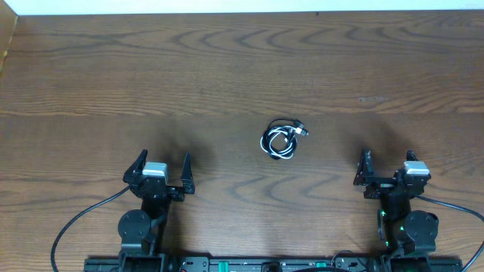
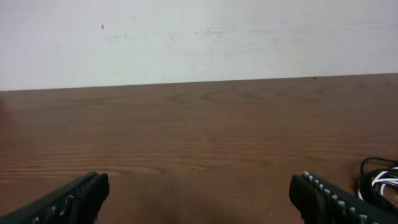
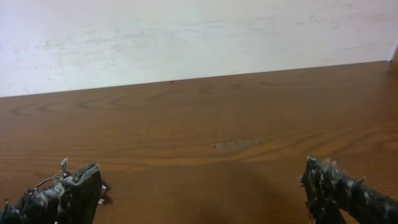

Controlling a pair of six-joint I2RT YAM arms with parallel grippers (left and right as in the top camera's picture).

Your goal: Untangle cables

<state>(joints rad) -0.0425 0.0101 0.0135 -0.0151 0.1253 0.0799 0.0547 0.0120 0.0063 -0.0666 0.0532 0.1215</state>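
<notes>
Well, the cables (image 1: pixel 282 140) lie coiled together between my two arms, a touch nearer the right.
Both pairs of jaws stand spread, holding nothing; the cables sit ahead on the counter (image 1: pixel 227 68), inward of each.

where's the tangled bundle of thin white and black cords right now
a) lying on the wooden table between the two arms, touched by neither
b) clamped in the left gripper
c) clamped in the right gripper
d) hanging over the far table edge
a: the overhead view shows the tangled bundle of thin white and black cords lying on the brown wooden table, with bare wood between it and both the open left gripper and the open right gripper.
</notes>
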